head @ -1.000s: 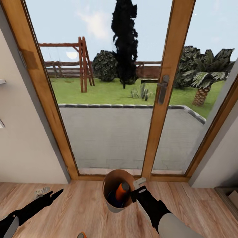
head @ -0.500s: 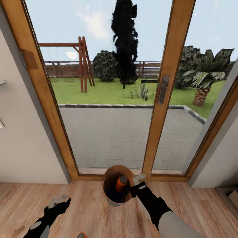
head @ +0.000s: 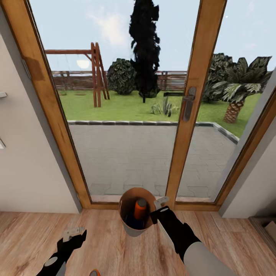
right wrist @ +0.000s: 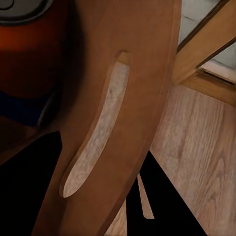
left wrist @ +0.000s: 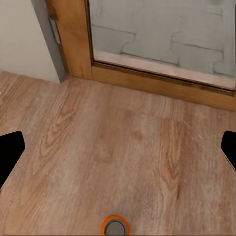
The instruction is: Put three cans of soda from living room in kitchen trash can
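Over on the left, the left gripper (head: pixel 73 232) hangs low above the pale wood floor (head: pixel 103 245), fingers spread wide with nothing between them; in the left wrist view its two dark fingertips (left wrist: pixel 10 152) sit at opposite edges with bare boards in the gap. Just near of that gripper, at the bottom edge of the head view, an orange soda can (head: pixel 94 273) stands upright on the floor on its own, its silvery top (left wrist: pixel 115 228) facing up in the left wrist view.

Moving to the middle, the trash can (head: pixel 128 227) sits in front of the wood-framed glass garden doors (head: pixel 184 126), brown-orange inside, pale grey outside. Inside it a second orange can (head: pixel 140 209) leans with its grey top up, and the blue can (head: pixel 133 223) lies beneath it at the bottom.

On the right, the right gripper (head: pixel 160 210) is clamped on the trash can's right rim, one finger inside the wall and one outside. The right wrist view shows the brown wall (right wrist: pixel 142 73) pinched between the dark fingers, with the orange can's top (right wrist: pixel 19 10) and a strip of blue (right wrist: pixel 24 110) just beyond.
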Motion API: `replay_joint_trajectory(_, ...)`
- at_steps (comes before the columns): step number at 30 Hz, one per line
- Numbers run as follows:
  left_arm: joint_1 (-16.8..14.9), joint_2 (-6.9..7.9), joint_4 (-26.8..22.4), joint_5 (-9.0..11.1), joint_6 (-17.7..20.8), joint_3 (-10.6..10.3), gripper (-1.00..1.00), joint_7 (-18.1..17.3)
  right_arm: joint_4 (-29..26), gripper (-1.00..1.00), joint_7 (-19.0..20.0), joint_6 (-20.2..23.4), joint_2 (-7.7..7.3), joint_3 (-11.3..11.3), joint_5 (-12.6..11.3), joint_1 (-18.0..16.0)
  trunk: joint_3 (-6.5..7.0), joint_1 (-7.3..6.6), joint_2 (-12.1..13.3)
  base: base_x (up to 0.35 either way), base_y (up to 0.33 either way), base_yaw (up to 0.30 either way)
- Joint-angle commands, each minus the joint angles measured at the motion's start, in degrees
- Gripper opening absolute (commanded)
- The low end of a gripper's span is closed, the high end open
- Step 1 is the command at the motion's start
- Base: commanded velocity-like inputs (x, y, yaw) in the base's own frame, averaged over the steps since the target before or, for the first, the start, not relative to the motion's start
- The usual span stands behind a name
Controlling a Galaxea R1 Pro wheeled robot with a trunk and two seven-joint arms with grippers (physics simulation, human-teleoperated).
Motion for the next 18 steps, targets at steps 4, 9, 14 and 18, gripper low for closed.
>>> replay_joint_trajectory(4,0.0,0.04,0.05,-0.02,-1.7,0.03,1.0,0.02,-0.14,-1.0,0.5,-0.02,0.01,-0.02,0.11,-0.02,0.01,0.0,0.0,0.02,0.0,0.0)
replay_joint_trajectory(9,0.0,0.06,0.23,-0.02,-2.31,0.03,1.0,0.03,-0.17,-1.0,0.5,0.02,0.01,-0.02,0.11,-0.02,0.01,0.0,0.0,0.057,0.0,0.0)
replay_joint_trajectory(14,0.0,0.07,2.62,-0.02,-2.48,-0.14,1.0,0.03,-0.18,-1.0,0.5,0.02,0.01,-0.02,0.11,-0.02,0.01,0.0,0.0,0.017,0.0,0.0)
replay_joint_trajectory(18,0.0,0.07,3.9,-0.02,-2.53,-0.22,1.0,0.03,-0.18,-1.0,0.5,0.03,0.01,-0.02,0.11,-0.02,0.01,0.0,0.0,0.003,0.0,0.0)
